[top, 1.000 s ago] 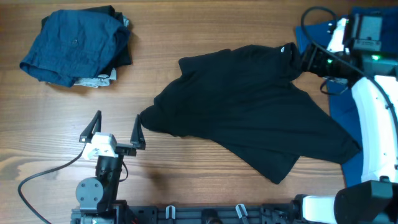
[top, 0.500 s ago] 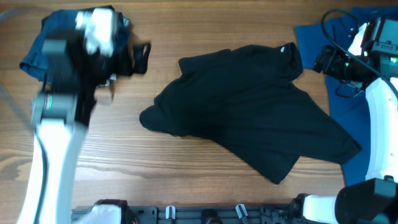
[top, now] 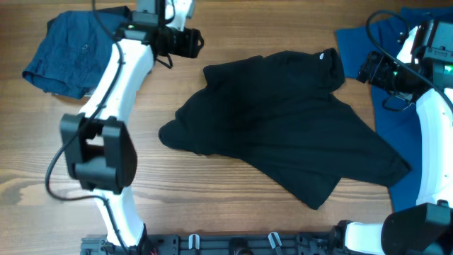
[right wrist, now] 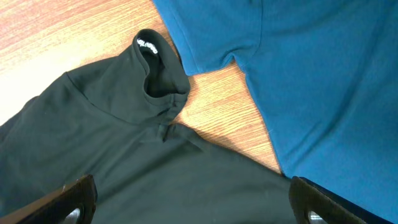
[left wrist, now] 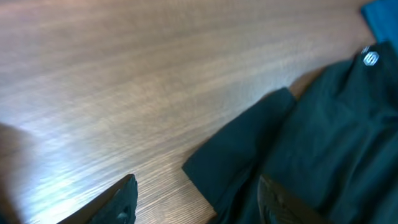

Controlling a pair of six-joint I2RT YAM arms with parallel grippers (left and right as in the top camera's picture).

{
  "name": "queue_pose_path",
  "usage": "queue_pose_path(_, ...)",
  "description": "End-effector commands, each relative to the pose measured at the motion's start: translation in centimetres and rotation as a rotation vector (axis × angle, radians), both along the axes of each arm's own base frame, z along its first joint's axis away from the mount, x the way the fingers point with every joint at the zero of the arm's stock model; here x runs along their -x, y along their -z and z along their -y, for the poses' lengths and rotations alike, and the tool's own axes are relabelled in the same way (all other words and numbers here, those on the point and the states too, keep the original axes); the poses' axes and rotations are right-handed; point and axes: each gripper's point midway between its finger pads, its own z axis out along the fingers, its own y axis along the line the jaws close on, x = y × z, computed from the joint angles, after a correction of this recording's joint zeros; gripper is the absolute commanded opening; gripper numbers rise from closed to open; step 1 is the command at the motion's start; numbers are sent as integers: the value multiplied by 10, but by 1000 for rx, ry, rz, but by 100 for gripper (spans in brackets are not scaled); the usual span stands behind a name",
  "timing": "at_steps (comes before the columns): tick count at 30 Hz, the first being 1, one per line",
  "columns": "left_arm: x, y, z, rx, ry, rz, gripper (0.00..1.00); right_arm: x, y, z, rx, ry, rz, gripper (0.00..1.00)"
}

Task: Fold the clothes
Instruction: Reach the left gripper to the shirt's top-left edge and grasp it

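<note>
shirt (top: 283,120) lies rumpled on the table (top: 212,198). my left gripper (top: 195,42) has swung over to just off its far edge, jaws apart (nothing held); my right gripper (top: 364,69) gapes beside the collar. folding unstarted.

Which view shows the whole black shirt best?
Overhead: the whole black shirt is in frame, lying crumpled with its full outline visible. The left wrist view catches only one edge and a white logo mark. The right wrist view shows only the collar end, beside the blue garment.
</note>
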Motion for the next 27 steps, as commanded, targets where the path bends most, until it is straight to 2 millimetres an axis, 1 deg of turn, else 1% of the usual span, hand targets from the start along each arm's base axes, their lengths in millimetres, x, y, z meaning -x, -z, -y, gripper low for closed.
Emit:
queue_pose_path(1,4,48,28,-59,95,-59,62,0,-7,3,20,7,15,100)
queue_pose_path(2,5,59,30,-91,95,-69,64,0,-7,3,20,7,15,100)
queue_pose_path(4,5,74,31,-171,81,-74,66,0,-7,3,20,7,15,100)
queue_pose_path(5,7,82,34,-229,101,-66,67,0,-7,3,20,7,15,100)
queue_pose_path(8,10,92,40,-303,146,-51,73,0,-7,3,20,7,15,100)
queue_pose_path(9,10,99,39,-335,140,-55,76,0,-7,3,20,7,15,100)
queue_pose_path(11,11,110,38,-356,138,-72,79,0,-7,3,20,7,15,100)
queue_pose_path(14,15,124,36,-371,141,-104,80,0,-7,3,20,7,15,100)
queue_pose_path(16,17,138,35,-377,145,-127,84,0,-7,3,20,7,15,100)
queue_pose_path(17,18,143,35,-380,147,-138,85,0,-7,3,20,7,15,100)
queue_pose_path(18,19,147,34,-383,148,-146,83,0,-7,3,20,7,15,100)
queue_pose_path(20,20,150,34,-384,149,-151,65,0,-7,3,20,7,15,100)
queue_pose_path(21,19,150,34,-384,149,-150,47,0,-7,3,20,7,15,100)
queue_pose_path(22,18,149,34,-382,148,-145,26,0,-7,3,20,7,15,100)
queue_pose_path(23,17,149,33,-386,143,-142,15,0,-7,3,20,7,15,100)
queue_pose_path(24,16,149,29,-396,124,-142,7,0,-7,3,20,7,15,100)
queue_pose_path(25,10,149,15,-419,37,-146,4,0,-7,3,20,7,15,99)
queue_pose_path(26,6,148,5,-431,-25,-148,4,0,-7,3,20,7,15,100)
queue_pose_path(27,2,147,-11,-450,-114,-151,4,0,-7,3,20,7,15,100)
